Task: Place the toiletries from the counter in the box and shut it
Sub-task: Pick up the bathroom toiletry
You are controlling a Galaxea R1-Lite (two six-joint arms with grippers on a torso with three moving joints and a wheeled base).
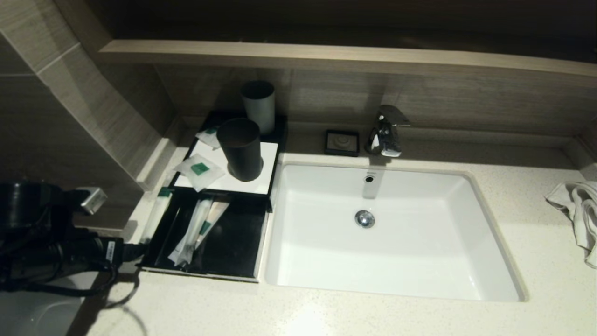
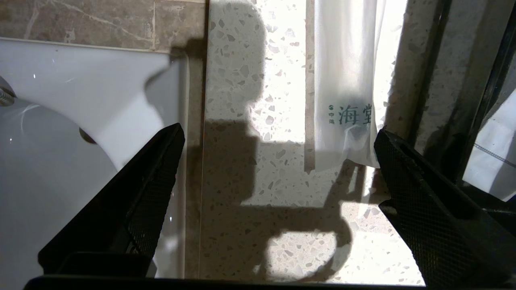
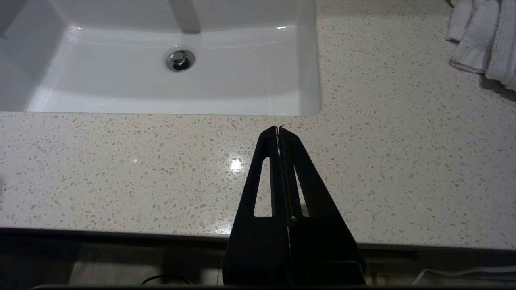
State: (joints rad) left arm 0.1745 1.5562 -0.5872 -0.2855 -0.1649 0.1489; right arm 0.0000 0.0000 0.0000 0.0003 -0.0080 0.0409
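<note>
In the head view, the box (image 1: 224, 184) has its drawer (image 1: 233, 242) pulled out with more than one long sachet (image 1: 196, 231) inside; 2 squarish sachets (image 1: 199, 170) lie on its white top beside the cups (image 1: 240, 149), and another long sachet (image 1: 156, 212) rests on the speckled stone surface (image 1: 326, 308) just left of the drawer. In the left wrist view, the left end effector (image 2: 278, 161) hovers wide open and empty over that sachet (image 2: 346, 92): thin, limp, slick film, probably very light, best pinched across its narrow width. In the right wrist view, the right end effector (image 3: 279, 131) is closed on nothing near the sink (image 3: 177, 80).
</note>
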